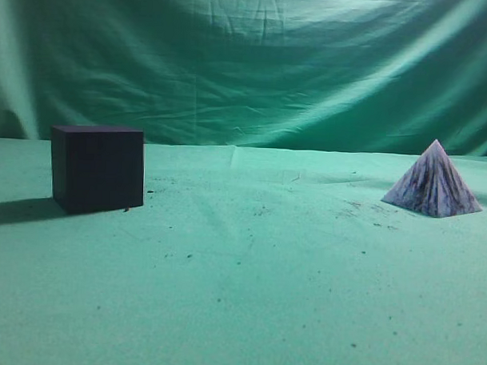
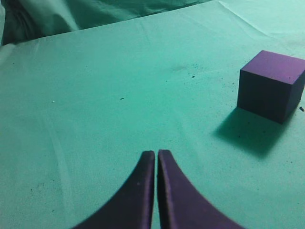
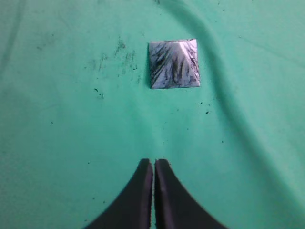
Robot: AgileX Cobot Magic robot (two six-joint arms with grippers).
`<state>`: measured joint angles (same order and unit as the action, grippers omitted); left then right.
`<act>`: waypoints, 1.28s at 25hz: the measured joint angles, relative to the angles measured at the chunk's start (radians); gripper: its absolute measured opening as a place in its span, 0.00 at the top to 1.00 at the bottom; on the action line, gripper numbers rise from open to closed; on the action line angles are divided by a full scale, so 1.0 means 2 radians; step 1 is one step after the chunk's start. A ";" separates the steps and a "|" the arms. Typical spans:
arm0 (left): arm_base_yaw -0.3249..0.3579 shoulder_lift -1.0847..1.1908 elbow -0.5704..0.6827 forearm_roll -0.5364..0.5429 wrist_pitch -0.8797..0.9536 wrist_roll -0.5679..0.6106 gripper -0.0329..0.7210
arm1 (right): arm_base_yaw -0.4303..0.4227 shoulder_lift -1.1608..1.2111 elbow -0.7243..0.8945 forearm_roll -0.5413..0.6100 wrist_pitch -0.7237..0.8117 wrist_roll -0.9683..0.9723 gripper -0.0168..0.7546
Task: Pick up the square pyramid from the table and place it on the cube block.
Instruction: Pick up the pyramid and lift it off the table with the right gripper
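Right claw (image 3: 153, 164) closed above table (image 3: 57, 143), square pyramid (image 3: 174, 63) ahead.

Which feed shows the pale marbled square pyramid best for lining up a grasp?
The right wrist view: the pale marbled square pyramid sits ahead of the shut right gripper, seen from above. The exterior view shows its side profile, far right. The left wrist view misses it.

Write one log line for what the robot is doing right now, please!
stage: not started | square pyramid: on table, untouched | cube block: bare top | left gripper: shut, empty | right gripper: shut, empty
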<state>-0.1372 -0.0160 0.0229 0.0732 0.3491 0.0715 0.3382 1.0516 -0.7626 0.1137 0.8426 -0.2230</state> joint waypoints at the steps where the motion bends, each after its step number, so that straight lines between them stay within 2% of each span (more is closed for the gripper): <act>1: 0.000 0.000 0.000 0.000 0.000 0.000 0.96 | 0.013 0.030 -0.010 -0.017 0.000 0.008 0.98; 2: 0.000 0.000 0.000 0.000 0.000 0.000 0.96 | 0.021 0.053 -0.024 -0.027 -0.001 0.013 0.98; 4: 0.000 0.000 0.000 0.000 0.000 0.000 0.96 | 0.030 0.106 -0.049 -0.031 -0.006 0.017 0.85; 7: 0.000 0.000 0.000 0.000 0.000 0.000 0.96 | 0.031 0.172 -0.080 -0.026 -0.014 0.021 0.54; 8: 0.000 0.000 0.000 0.000 0.000 0.000 0.96 | 0.031 0.192 -0.090 -0.026 -0.015 0.028 0.38; 9: 0.000 0.000 0.000 0.000 0.000 0.000 0.96 | 0.031 0.208 -0.097 -0.026 -0.017 0.035 0.27; 10: 0.000 0.000 0.000 0.000 0.000 0.000 0.96 | 0.031 0.225 -0.106 -0.026 -0.018 0.044 0.19; 12: 0.000 0.000 0.000 0.000 0.000 0.000 0.96 | 0.031 0.258 -0.122 -0.026 -0.021 0.053 0.12; 13: 0.000 0.000 0.000 0.000 0.000 0.000 0.96 | 0.031 0.273 -0.131 -0.026 -0.022 0.055 0.15; 21: 0.000 0.000 0.000 0.000 0.000 0.000 0.96 | 0.031 0.361 -0.165 -0.048 -0.070 0.057 0.15; 23: 0.000 0.000 0.000 0.000 0.000 0.000 0.96 | 0.031 0.376 -0.166 -0.061 -0.079 0.057 0.23; 32: 0.000 0.000 0.000 0.000 0.000 0.000 0.96 | 0.031 0.405 -0.173 -0.092 -0.081 0.064 0.22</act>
<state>-0.1372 -0.0160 0.0229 0.0732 0.3491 0.0715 0.3994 1.8625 -1.1089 -0.0694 0.6815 -0.0945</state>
